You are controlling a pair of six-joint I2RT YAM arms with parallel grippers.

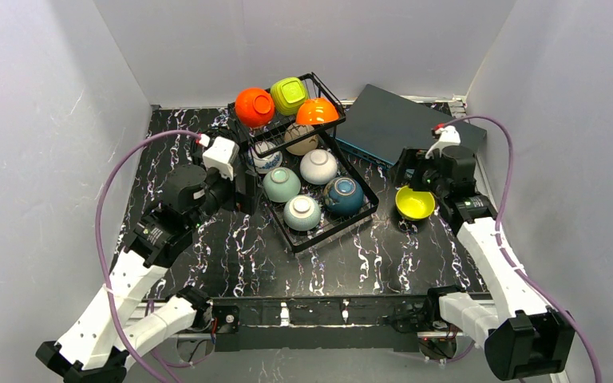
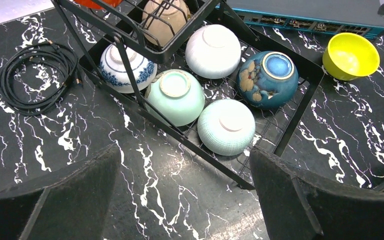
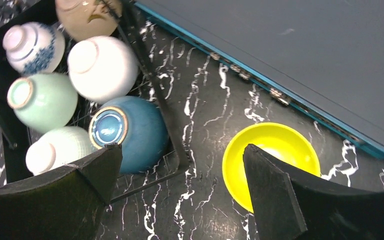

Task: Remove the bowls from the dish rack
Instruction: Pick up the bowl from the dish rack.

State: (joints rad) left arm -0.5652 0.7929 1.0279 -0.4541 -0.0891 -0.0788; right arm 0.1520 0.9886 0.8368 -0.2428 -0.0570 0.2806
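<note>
The black wire dish rack (image 1: 335,230) stands mid-table. Its raised tier holds two orange bowls (image 1: 254,106) and a lime green bowl (image 1: 289,95). Upside down in the lower tray lie a beige (image 1: 301,138), a blue-and-white (image 2: 125,64), a white (image 2: 213,50), a pale green (image 2: 175,96), a ribbed pale (image 2: 226,126) and a dark teal bowl (image 2: 266,79). A yellow bowl (image 1: 414,203) sits upright on the table right of the rack. My left gripper (image 2: 184,165) hangs open just outside the rack's near-left rim. Between rack and yellow bowl (image 3: 275,150), my right gripper (image 3: 182,160) is open and holds nothing.
A flat dark grey-teal box (image 1: 403,120) lies at the back right, just behind the yellow bowl. A coiled black cable (image 2: 35,75) rests on the table left of the rack. White walls close in the left, back and right sides.
</note>
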